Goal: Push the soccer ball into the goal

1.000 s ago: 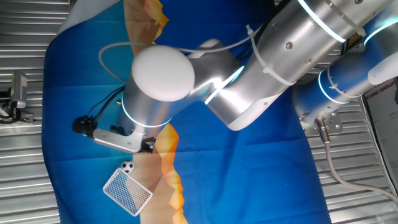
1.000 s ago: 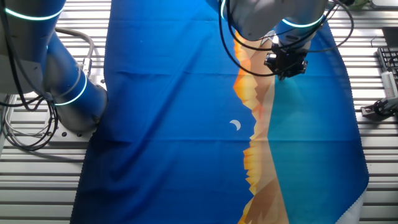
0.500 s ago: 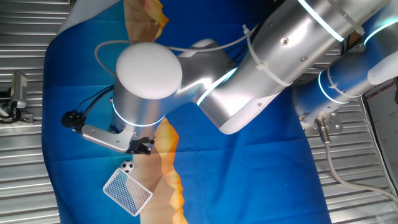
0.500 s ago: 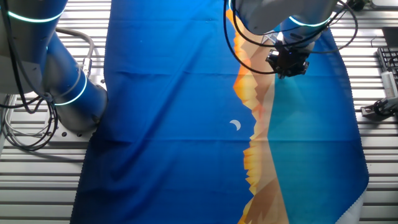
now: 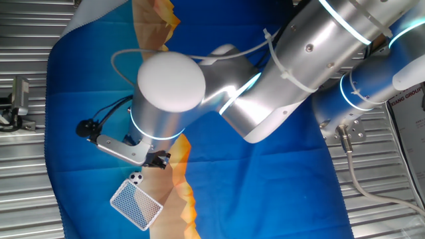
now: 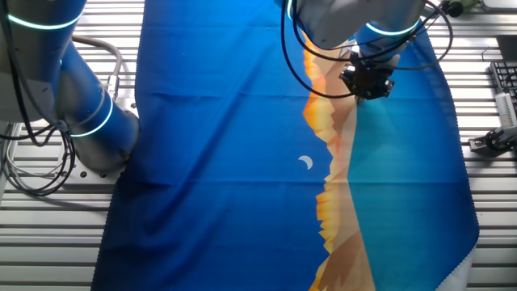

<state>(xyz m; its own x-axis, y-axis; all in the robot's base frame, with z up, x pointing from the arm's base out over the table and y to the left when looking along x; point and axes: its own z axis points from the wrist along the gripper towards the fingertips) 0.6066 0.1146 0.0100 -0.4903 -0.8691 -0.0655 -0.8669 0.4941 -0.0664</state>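
On the tabletop (image 5: 26, 166) a blue cloth (image 5: 265, 192) is spread, on which the goal (image 5: 136, 204) is seen lying, with the soccer ball (image 5: 135, 177) touching its upper edge and the gripper (image 5: 157, 159) just above-right of it, its fingers' opening indiscernible.

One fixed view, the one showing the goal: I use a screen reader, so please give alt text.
A tiny white-and-black soccer ball sits against a small white mesh goal on a blue printed cloth. The silver robot arm hangs above, its dark gripper just beside the ball.
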